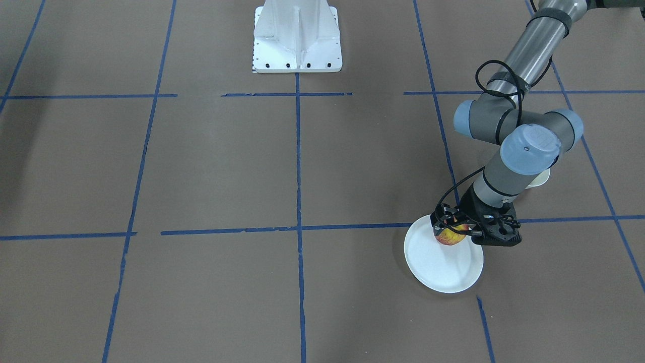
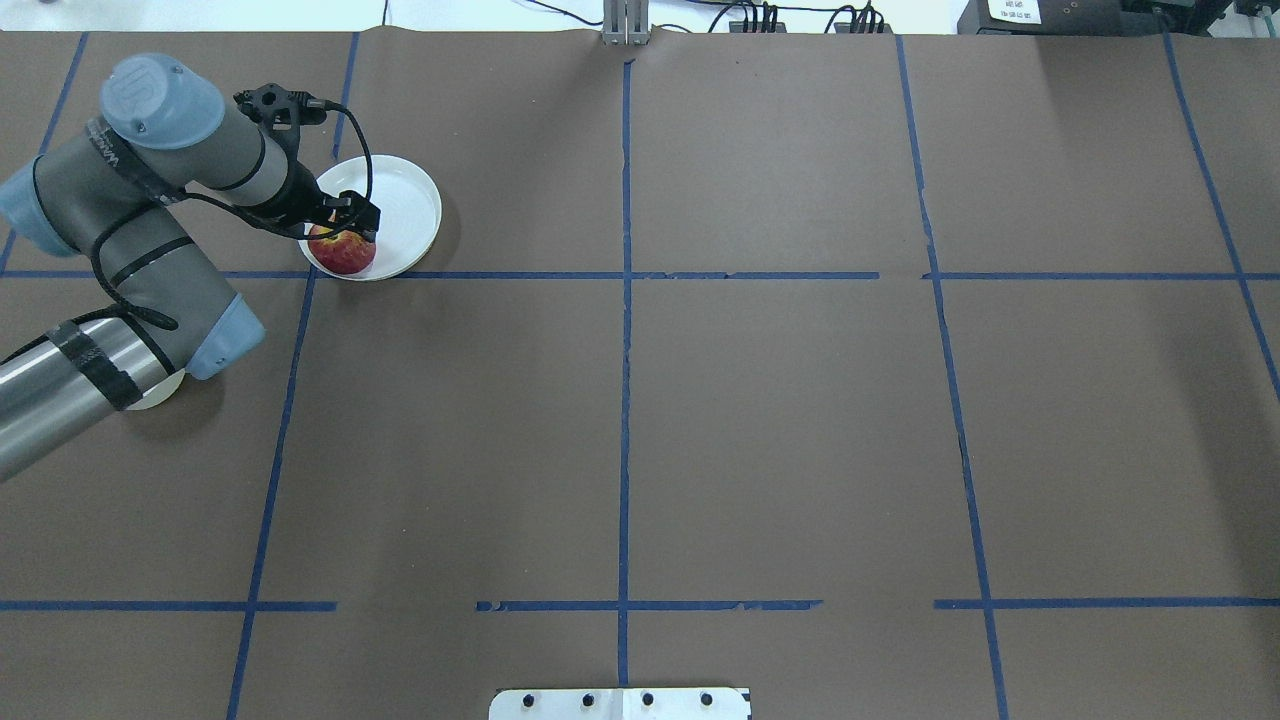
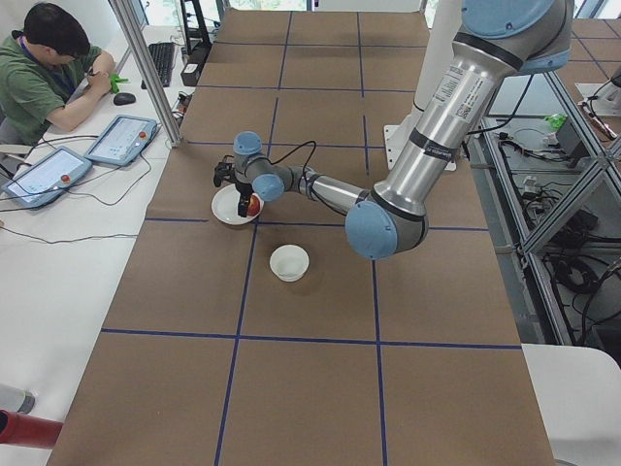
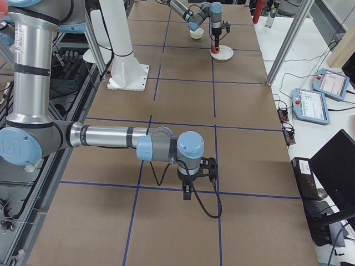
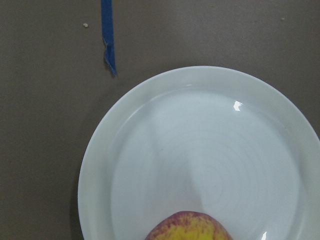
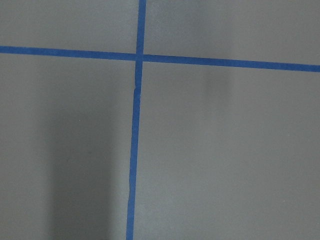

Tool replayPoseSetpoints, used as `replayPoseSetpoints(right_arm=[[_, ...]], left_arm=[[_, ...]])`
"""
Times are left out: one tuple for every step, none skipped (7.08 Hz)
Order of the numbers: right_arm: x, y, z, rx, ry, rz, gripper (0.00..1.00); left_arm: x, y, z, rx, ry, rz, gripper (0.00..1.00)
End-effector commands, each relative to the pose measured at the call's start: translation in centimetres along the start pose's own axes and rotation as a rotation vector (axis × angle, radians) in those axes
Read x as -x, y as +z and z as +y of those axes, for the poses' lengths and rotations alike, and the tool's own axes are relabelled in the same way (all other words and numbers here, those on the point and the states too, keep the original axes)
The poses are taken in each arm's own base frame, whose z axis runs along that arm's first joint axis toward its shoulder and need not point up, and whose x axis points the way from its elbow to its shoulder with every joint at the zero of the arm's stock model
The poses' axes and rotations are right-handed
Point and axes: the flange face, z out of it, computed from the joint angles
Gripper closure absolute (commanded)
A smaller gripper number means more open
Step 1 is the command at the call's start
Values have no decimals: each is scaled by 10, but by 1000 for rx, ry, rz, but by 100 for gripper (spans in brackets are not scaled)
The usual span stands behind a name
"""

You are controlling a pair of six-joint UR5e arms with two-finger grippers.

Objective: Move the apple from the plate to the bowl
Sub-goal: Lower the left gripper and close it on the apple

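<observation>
**A:** Quick, where's the apple?

**B:** The apple [image 2: 342, 250] is on the plate [image 2: 400, 195], upper left of the overhead view. It sits at the plate's lower-left rim, not the middle, and it isn't in the bowl yet.

**A:** Left jaws?

**B:** The left arm [image 1: 509, 166] reaches over the plate, and the left jaws sit right on top of the apple. In the front view they straddle it. I can't tell if they're clenched on it or just around it. The left wrist view shows only the apple's top at its bottom edge, no fingers.

**A:** Right side?

**B:** The right arm [image 4: 111, 136] shows clearly only in the right side view, low centre, with the plate far off at the top. I can't tell if its jaws are released or clenched. Its wrist view shows just the table [image 6: 225, 150] and blue tape [image 6: 135, 150].

**A:** Bowl?

**B:** The bowl [image 3: 289, 262] is empty, in the left side view just lower right of the plate and not touching it. In the overhead view it peeks out under the left arm at the left edge.

**A:** Key relation?

**B:** The apple is straight under the left jaws. It's round, so there's no long axis to line up. The left arm is far nearer. My read is that this is the grasp step, then a lift and a short carry. The bowl looks clearly wider than the apple, so the drop has some room.
</observation>
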Motion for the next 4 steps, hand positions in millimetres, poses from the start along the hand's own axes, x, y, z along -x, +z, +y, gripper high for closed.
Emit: replayPoseSetpoints(right_arm=[[0,0,0,0,0,0,0],[0,0,0,0,0,0,0],[0,0,0,0,0,0,0],[0,0,0,0,0,0,0]], left_arm=[[-2,2,2,7,-8,3,0],[-4,2,4,11,-5,6,3],[-6,1,3,9,-3,10,9],[-7,2,6,39,-3,30,37]])
